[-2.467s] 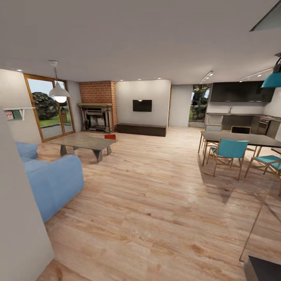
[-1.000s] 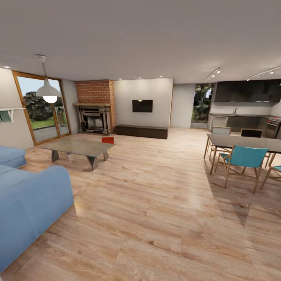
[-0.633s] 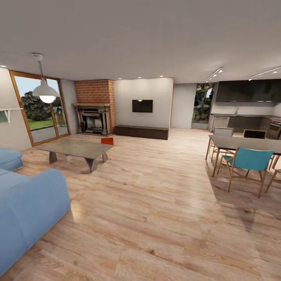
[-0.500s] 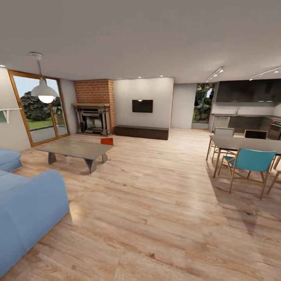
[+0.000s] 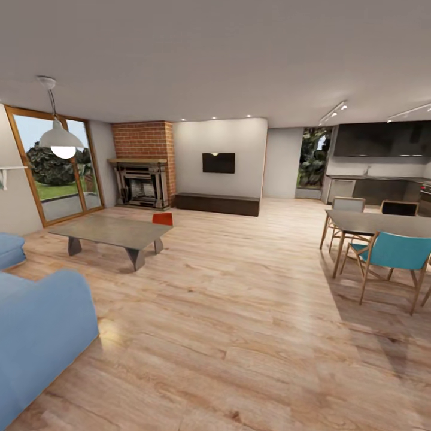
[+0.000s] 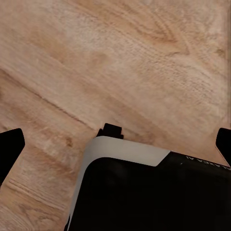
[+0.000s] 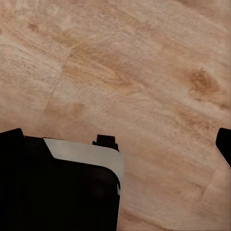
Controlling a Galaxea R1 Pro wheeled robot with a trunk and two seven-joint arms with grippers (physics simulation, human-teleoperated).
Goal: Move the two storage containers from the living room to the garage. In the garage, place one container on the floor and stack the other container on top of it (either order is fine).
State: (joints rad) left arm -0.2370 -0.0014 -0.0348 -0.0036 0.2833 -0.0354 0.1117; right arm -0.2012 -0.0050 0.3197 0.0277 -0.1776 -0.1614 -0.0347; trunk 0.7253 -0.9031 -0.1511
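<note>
1 orange-red storage container point(image 5: 162, 219) sits on the wood-plank floor point(image 5: 239, 311) just behind the low coffee table point(image 5: 111, 231), near the brick fireplace point(image 5: 142, 173). We see both wrist views facing floor planks, fingers spread wide, holding nothing.

Bright, even daylight; soft chair point(image 5: 395, 251) shadows; wide-angle stretch at edges.

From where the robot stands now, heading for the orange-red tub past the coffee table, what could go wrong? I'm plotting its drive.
1. The tub sits partly hidden behind the coffee table, so a straight line in could clip the table's corner.
2. The blue sofa is close on the robot's left; a left turn might brush it.
3. Just one tub is visible; the second may need a search.
</note>
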